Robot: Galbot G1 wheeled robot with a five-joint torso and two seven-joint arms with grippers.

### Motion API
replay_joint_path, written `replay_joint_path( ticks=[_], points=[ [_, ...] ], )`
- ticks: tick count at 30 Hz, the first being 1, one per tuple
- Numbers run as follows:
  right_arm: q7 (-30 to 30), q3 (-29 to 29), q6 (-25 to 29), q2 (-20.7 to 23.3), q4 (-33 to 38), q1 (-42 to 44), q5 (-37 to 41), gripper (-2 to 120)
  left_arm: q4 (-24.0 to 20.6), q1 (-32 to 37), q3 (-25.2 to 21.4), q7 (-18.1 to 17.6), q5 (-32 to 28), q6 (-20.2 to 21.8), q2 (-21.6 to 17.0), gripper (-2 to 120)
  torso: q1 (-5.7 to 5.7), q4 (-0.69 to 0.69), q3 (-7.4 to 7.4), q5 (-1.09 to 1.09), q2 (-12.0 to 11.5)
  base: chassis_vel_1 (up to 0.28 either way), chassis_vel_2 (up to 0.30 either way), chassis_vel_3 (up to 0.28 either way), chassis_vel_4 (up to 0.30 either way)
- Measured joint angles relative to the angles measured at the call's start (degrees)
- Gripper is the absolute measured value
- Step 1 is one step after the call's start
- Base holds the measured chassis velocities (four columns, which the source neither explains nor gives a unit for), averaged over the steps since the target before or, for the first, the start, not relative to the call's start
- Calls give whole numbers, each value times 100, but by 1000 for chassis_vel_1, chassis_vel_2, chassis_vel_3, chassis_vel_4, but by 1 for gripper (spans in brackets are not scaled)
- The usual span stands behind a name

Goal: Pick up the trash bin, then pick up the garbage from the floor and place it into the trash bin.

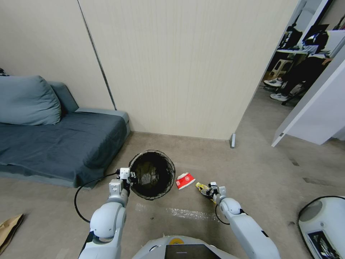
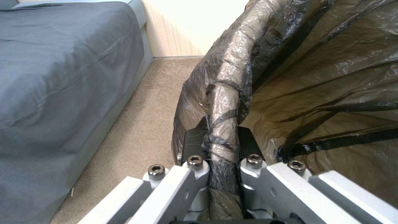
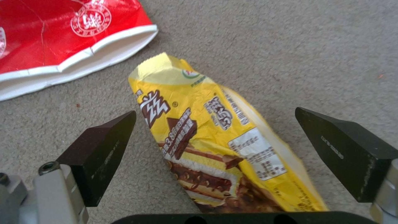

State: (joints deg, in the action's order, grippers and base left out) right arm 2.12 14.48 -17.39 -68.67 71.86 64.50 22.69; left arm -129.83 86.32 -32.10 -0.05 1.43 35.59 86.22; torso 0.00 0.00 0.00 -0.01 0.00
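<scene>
The left gripper (image 2: 224, 155) pinches the bag-lined rim of the trash bin (image 1: 152, 175). The right gripper (image 3: 215, 149), jaws spread, straddles a crumpled yellow snack wrapper (image 3: 207, 146) on the carpet (image 3: 290, 46).

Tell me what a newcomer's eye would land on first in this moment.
The left hand, shut on the bag-lined rim of the trash bin, with the bin's dark mouth in the middle of the floor. Just right of it, the open right hand straddles a yellow snack wrapper on the carpet, beside a red-and-white packet.

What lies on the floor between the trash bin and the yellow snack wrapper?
A red-and-white packet lies there, on bare carpet between the trash bin and the yellow snack wrapper, apart from both. The head view shows it.
</scene>
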Motion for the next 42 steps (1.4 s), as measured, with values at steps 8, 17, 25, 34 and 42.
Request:
replay_joint_path(
  ticks=[8,17,25,34,42],
  points=[
    [0,-3,32,-149,-266,-73,-137,100,13,-25,-31,5,-46,2,-29,1,0,0,0,1,0,0,0,0,0],
    [55,-4,44,-156,-288,-24,-160,78,39,-53,-31,13,-56,9,-28,1,0,0,0,0,0,0,0,0,0],
    [117,21,50,-167,-351,-16,-160,52,48,-74,-48,19,-69,14,-35,1,0,0,0,0,0,0,0,0,0],
    [104,52,71,-183,-354,16,-164,18,78,-99,-50,22,-81,19,-41,1,0,0,0,1,0,0,0,0,0],
    [94,117,89,-170,-242,72,-156,0,78,-112,-44,26,-83,20,-37,1,0,0,0,2,0,0,0,0,0]
  ],
)
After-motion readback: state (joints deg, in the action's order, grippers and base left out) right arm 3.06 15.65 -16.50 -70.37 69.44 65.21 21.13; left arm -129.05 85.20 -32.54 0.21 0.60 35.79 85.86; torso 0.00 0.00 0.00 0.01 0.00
